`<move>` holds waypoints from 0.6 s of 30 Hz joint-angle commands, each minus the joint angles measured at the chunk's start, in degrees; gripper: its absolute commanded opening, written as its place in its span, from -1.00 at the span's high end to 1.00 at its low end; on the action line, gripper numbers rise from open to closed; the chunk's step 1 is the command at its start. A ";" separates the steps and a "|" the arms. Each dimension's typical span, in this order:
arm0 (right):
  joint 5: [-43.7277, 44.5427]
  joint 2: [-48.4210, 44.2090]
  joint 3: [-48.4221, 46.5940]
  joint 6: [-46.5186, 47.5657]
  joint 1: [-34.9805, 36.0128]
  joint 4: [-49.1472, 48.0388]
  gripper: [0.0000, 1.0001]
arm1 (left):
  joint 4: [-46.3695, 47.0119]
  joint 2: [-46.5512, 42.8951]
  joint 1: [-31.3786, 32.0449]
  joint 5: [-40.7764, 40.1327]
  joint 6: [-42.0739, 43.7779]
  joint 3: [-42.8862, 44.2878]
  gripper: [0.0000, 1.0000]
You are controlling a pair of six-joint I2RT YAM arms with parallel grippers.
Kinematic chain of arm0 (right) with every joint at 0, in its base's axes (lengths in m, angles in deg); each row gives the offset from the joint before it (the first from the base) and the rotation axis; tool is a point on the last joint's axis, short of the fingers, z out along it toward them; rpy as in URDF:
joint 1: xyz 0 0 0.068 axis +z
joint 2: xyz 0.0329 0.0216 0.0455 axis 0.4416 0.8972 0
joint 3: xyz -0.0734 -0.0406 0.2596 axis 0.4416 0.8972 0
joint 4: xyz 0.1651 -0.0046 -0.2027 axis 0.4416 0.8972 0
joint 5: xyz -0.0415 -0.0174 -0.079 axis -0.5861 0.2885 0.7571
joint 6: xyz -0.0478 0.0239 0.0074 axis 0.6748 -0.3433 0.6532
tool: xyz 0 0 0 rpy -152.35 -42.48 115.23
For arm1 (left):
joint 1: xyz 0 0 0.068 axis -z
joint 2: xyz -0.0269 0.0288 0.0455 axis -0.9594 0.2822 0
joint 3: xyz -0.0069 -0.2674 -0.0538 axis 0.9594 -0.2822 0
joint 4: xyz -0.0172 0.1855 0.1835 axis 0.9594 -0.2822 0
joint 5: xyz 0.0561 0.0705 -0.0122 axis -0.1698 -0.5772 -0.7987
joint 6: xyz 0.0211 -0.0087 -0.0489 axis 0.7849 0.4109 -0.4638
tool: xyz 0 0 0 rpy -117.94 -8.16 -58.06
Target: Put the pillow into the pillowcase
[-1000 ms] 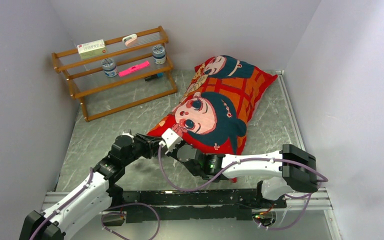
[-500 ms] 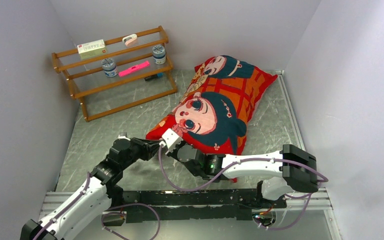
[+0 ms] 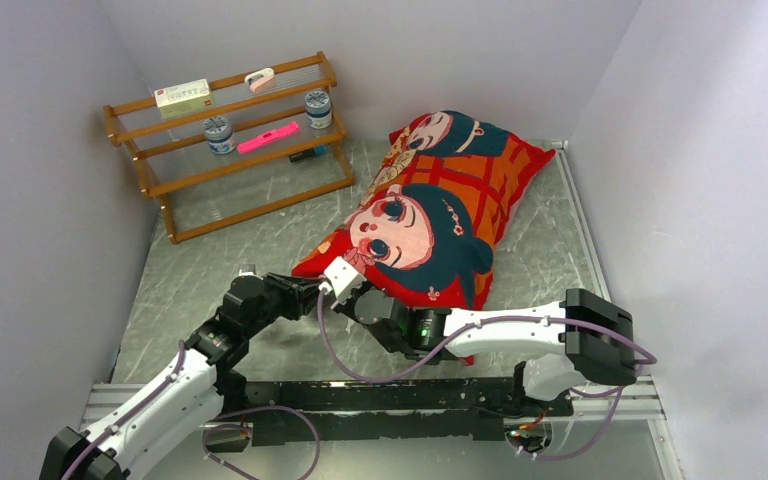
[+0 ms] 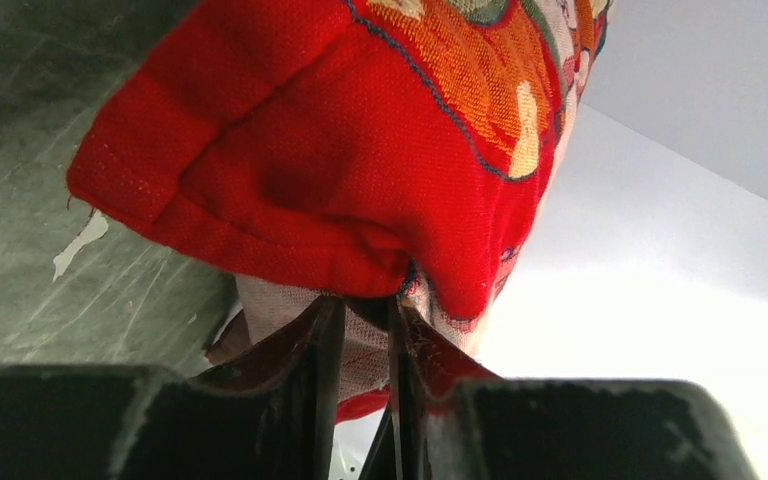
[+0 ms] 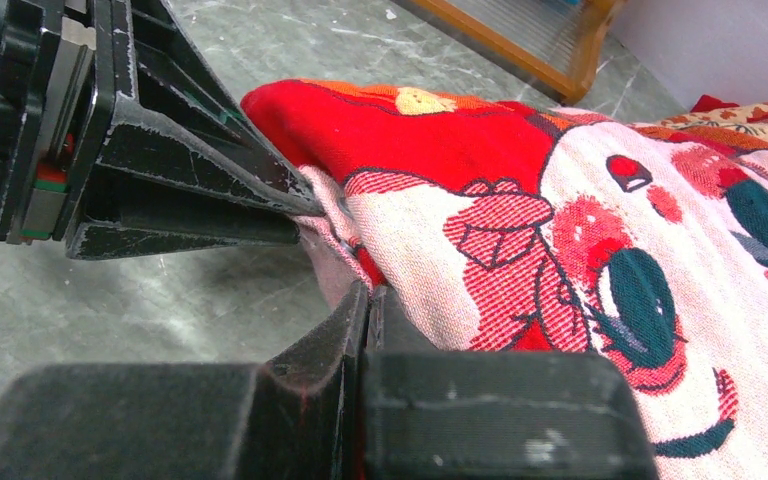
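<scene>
Pillowcase (image 3: 440, 210), red cartoon-print fabric, mid-frame; its lower corner hem pinched tight by right end effector, left end effector (image 4: 360, 310) still part open around it. Grey surface (image 3: 210, 270) open at left.

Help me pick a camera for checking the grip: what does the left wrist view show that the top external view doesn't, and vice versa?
Only the left wrist: the left gripper seen close up, its fingers still part open at the hem of the pillowcase, with pale reverse fabric showing there. Only the top external: the whole plump case with its cartoon faces, and the wooden rack. Both: the red pillowcase and the grey table.
</scene>
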 commanded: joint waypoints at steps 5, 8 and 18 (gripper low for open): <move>-0.69 -3.32 -0.36 -1.60 0.20 -4.51 1.00 | 7.60 2.85 0.19 -1.23 0.26 -1.25 0.47; -0.76 -3.57 0.02 -1.90 0.28 -4.51 1.00 | 7.72 3.23 0.19 -1.35 0.70 -0.90 0.51; -4.31 -5.41 1.61 -5.23 0.34 -2.40 1.00 | 11.68 -2.76 0.19 -5.44 2.93 -3.38 0.90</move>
